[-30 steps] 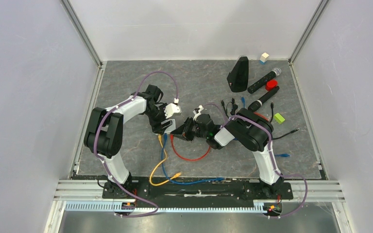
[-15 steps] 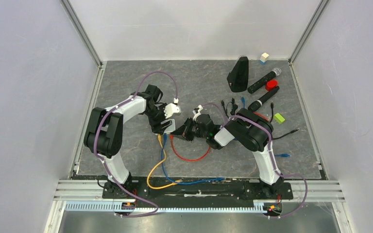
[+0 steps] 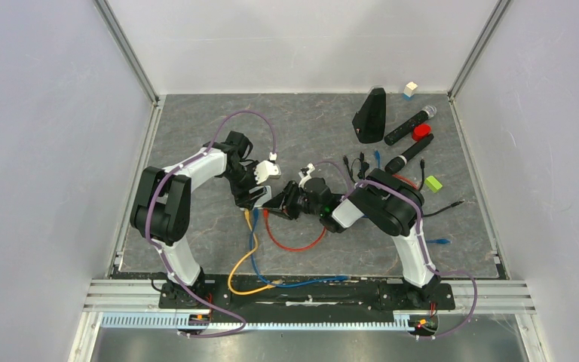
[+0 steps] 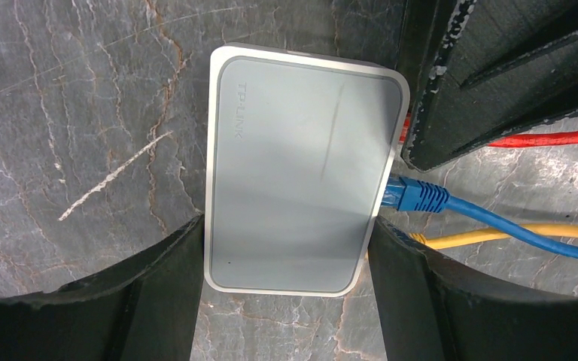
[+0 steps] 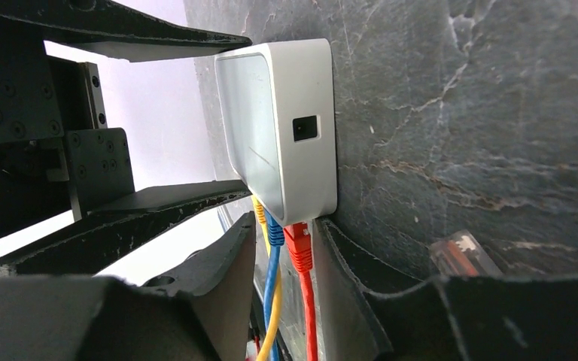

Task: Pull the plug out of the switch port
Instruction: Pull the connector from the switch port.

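A white-and-grey TP-Link switch point(image 3: 261, 194) lies on the dark stone table. It fills the left wrist view point(image 4: 301, 173) and also shows in the right wrist view point(image 5: 278, 128). My left gripper point(image 4: 286, 248) is shut on the switch, one finger on each long side. A red plug point(image 5: 299, 244), a blue plug point(image 4: 418, 197) and a yellow plug point(image 4: 421, 239) sit in its ports. My right gripper point(image 5: 286, 226) is open, its fingers straddling the plugs right at the port face, the red plug against one finger.
Red, blue and yellow cables point(image 3: 294, 243) loop toward the near edge. At the back right are a black wedge point(image 3: 372, 115), two microphones point(image 3: 411, 124), a red cap point(image 3: 422, 132), a green block point(image 3: 433, 182) and a white cube point(image 3: 410, 89). A loose clear plug point(image 5: 463, 252) lies beside my right finger.
My right gripper has opened a little, staying in place by the switch's ports. The left gripper and the switch have barely moved.
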You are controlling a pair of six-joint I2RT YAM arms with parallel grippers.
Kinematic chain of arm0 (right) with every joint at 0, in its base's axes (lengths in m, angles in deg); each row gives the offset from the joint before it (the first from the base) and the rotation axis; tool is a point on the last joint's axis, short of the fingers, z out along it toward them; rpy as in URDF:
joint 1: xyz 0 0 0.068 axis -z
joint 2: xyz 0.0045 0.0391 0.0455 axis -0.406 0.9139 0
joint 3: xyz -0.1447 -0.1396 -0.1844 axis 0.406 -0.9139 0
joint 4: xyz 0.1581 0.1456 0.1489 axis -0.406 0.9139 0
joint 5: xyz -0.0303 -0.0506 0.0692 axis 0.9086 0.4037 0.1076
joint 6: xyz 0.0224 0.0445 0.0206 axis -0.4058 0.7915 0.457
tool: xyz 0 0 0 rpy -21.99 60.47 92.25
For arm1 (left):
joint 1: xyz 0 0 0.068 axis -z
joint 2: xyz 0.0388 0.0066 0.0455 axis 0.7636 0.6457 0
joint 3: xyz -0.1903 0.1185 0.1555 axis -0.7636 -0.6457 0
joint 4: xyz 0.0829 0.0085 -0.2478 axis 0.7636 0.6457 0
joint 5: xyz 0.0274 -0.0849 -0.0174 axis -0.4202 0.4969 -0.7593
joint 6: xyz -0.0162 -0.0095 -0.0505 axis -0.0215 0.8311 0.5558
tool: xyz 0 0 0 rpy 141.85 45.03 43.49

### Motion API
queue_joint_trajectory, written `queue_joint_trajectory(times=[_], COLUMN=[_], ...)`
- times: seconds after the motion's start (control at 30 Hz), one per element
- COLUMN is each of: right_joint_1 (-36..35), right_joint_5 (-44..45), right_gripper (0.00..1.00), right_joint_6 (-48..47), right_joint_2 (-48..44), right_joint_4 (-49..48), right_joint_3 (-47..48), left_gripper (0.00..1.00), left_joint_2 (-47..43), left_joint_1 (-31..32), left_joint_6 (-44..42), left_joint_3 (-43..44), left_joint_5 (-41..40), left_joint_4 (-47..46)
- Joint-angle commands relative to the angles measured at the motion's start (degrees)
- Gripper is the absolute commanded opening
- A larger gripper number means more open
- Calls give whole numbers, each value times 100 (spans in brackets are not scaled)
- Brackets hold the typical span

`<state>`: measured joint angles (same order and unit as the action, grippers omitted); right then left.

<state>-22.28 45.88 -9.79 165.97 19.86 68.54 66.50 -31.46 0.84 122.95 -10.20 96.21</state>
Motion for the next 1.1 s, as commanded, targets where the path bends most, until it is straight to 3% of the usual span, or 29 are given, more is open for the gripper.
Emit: queue_joint_trajectory(times=[0.0, 0.17, 0.4, 0.57, 0.77, 0.9, 0.97, 1.07], right_joint_1=[-114, -276, -193, -176, -182, -184, -188, -184], right_joint_5=[514, 937, 909, 773, 664, 613, 562, 550], right_gripper=[36, 35, 31, 24, 23, 13, 15, 26], right_joint_6=[161, 682, 972, 986, 877, 824, 823, 709], right_joint_2=[51, -3, 144, 133, 55, 20, 19, -40], right_joint_4=[-33, -761, -1089, -999, -811, -777, -840, -886], right_joint_3=[-42, -532, -475, -421, -298, -305, -336, -385], left_gripper=[57, 56, 56, 56, 56, 56, 56, 56], left_joint_2=[53, 148, 164, 200, 231, 270, 286, 297], left_joint_1=[45, 46, 41, 43, 45, 44, 43, 47], left_joint_6=[-68, -71, -102, -64, 25, 65, 64, 81], left_joint_3=[174, 254, 236, 245, 245, 254, 245, 246], left_joint_5=[511, 541, 523, 472, 382, 314, 285, 289], left_joint_4=[610, 734, 764, 755, 675, 656, 657, 657])
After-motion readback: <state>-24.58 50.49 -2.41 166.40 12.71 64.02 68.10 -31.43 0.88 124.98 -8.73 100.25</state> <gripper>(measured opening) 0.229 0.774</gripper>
